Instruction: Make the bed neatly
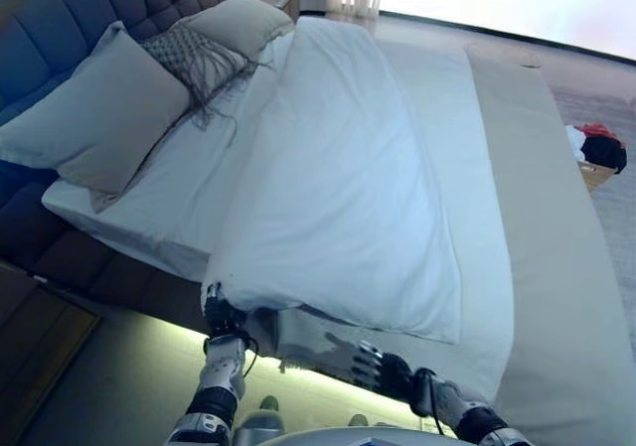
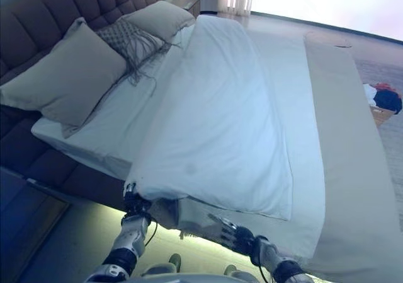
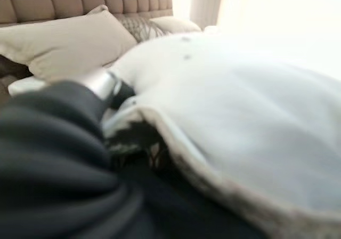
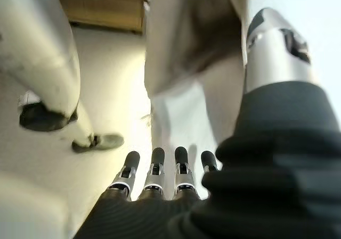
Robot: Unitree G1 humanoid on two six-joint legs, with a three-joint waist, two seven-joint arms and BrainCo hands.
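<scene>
While the left hand [image 1: 221,319] pinches the duvet [image 1: 343,198] corner, the right hand [image 1: 373,365] hangs with fingers straight (holding nothing), and the duvet lies fairly flat mid-bed.

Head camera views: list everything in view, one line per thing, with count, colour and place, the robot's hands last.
Duvet: one, white, folded lengthwise along the bed's middle.
Sheet: one, white, covering the mattress.
Plain pillows: two, beige, against the headboard.
Fringed cushion: one, grey patterned, between the pillows.
Headboard: one, dark tufted, at the bed's head.
Bed runner: one, beige, across the foot end.
Clothes pile: red, white and black, in a basket beyond the bed.
Left hand: at the duvet's near corner, fingers hidden.
Right hand: fingers straight, below the mattress edge, empty.
</scene>
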